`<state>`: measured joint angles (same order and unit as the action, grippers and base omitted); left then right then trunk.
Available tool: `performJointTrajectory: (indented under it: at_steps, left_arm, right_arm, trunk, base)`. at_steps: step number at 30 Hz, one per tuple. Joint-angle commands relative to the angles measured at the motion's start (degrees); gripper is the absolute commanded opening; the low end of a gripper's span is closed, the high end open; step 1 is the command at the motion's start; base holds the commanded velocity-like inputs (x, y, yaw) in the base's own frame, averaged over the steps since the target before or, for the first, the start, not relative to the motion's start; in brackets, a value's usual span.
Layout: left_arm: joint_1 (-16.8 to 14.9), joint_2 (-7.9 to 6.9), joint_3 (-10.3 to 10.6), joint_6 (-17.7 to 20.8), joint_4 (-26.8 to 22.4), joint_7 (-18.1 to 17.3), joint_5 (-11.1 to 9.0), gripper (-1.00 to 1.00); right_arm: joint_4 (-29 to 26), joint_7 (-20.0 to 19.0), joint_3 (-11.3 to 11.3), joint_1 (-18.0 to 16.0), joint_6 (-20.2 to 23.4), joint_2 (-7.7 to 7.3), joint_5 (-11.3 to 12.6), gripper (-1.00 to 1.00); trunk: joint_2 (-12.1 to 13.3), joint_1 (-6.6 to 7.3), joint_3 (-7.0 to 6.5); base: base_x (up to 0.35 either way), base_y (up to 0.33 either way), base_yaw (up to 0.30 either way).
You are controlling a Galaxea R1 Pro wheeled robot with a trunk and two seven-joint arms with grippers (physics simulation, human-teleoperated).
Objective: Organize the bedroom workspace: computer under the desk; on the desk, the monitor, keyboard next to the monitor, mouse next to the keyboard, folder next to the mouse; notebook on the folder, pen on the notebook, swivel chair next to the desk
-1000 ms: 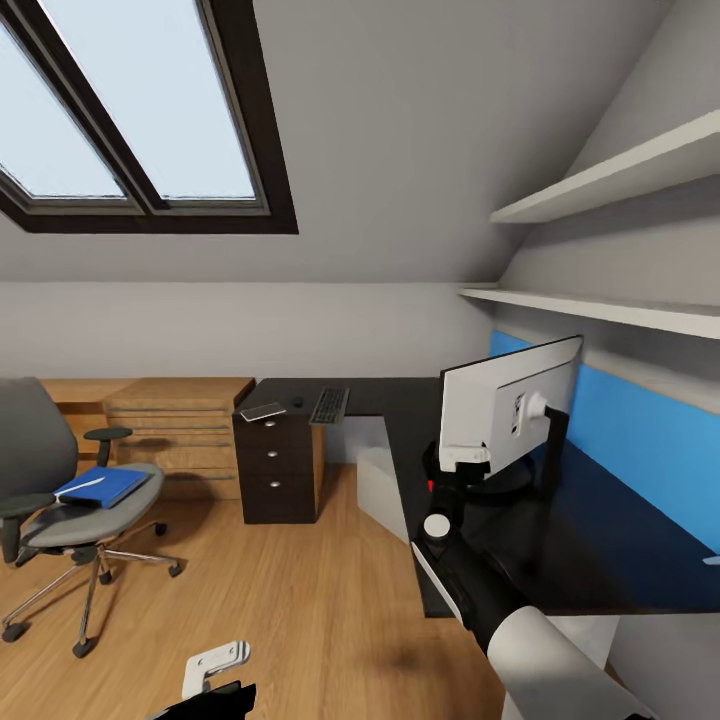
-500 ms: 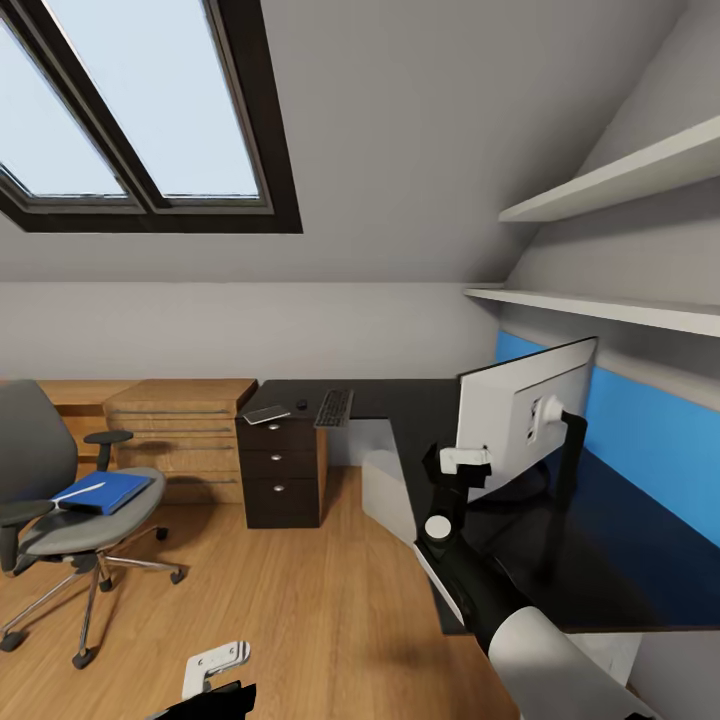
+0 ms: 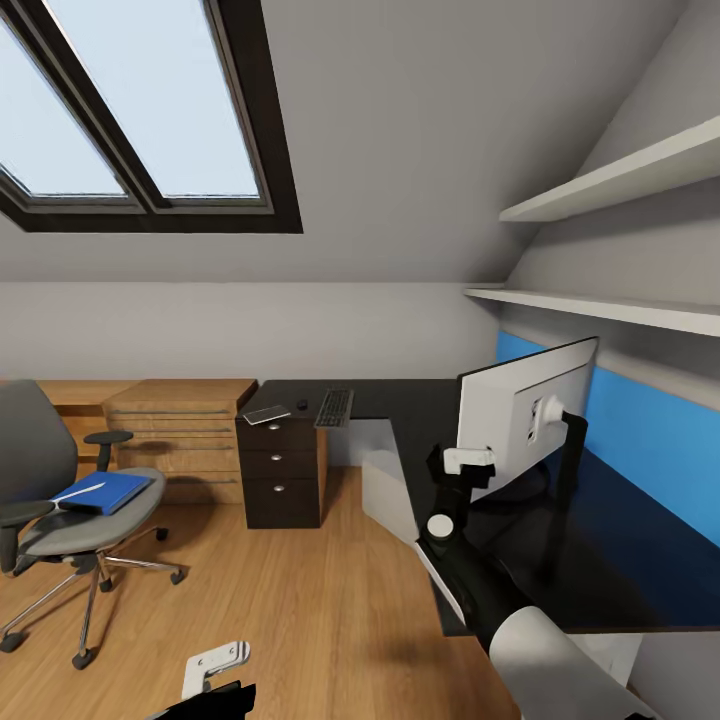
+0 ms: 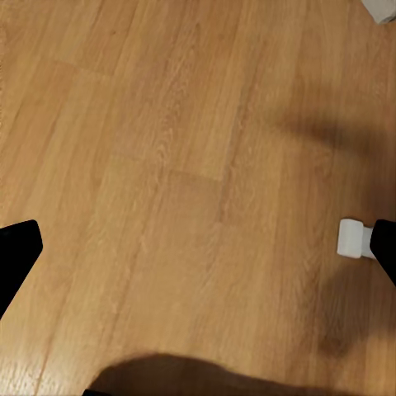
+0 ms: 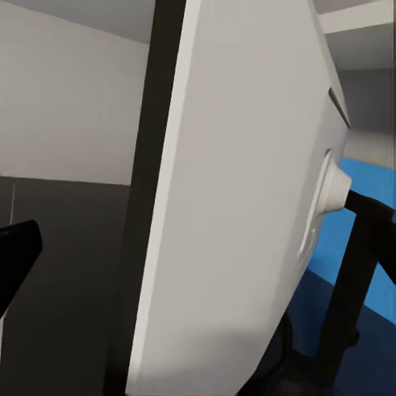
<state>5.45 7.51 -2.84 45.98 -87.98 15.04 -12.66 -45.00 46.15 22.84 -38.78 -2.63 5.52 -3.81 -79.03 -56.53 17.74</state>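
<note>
The monitor (image 3: 525,415) stands on the black desk (image 3: 400,400) with its white back toward me and a blue panel behind it. My right gripper (image 3: 467,460) hovers at the monitor's lower near corner. In the right wrist view the monitor (image 5: 239,206) edge sits between the wide-open fingers of my right gripper (image 5: 198,247). The keyboard (image 3: 333,406), mouse (image 3: 301,404) and grey notebook (image 3: 265,413) lie on the desk's far wing. The blue folder (image 3: 103,492) rests on the swivel chair (image 3: 60,525) at the left. The pale computer (image 3: 383,490) stands under the desk. My left gripper (image 3: 215,668) hangs open over bare floor.
A dark drawer cabinet (image 3: 280,470) sits under the desk's far wing, with a light-wood drawer unit (image 3: 180,420) to its left. Two wall shelves (image 3: 600,190) run above the desk. Wood floor (image 3: 300,600) lies between the chair and the desk.
The monitor has stayed in place on the desk. My right gripper is still at its lower edge. The view turned slightly; the last half second shows almost no movement.
</note>
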Motion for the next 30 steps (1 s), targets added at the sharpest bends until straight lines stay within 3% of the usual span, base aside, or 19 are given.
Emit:
performJointTrajectory:
  at_steps: [1, 15, 21, 30]
  left_arm:
    - [0.0, 0.04, -0.06, 0.16, -0.09, 0.42, -0.61, 1.0]
    - [0.0, 0.04, -0.06, 0.16, -0.09, 0.38, -0.61, 1.0]
    - [0.0, 0.04, -0.06, 0.16, -0.09, 0.39, -0.65, 1.0]
    - [0.0, 0.04, -0.14, 0.14, -0.09, 0.41, -0.66, 1.0]
  right_arm:
    - [0.09, 0.25, -0.03, -0.06, -0.19, 0.01, -0.06, 1.0]
    - [0.09, 0.32, -0.41, -0.06, -0.19, -0.07, -0.05, 1.0]
    - [0.09, 0.2, -3.03, -0.06, -0.16, -0.11, -0.13, 1.0]
    - [0.09, 0.17, -3.44, -0.06, -0.1, -0.16, -0.14, 1.0]
  trunk:
    - [-0.04, 0.0, 0.06]
    - [-0.04, 0.0, 0.06]
    - [-0.04, 0.0, 0.06]
    - [-0.04, 0.0, 0.06]
  base:
    - [0.0, 0.0, 0.0]
    - [0.082, 0.0, 0.0]
    - [0.005, 0.0, 0.0]
    - [0.109, 0.0, 0.0]
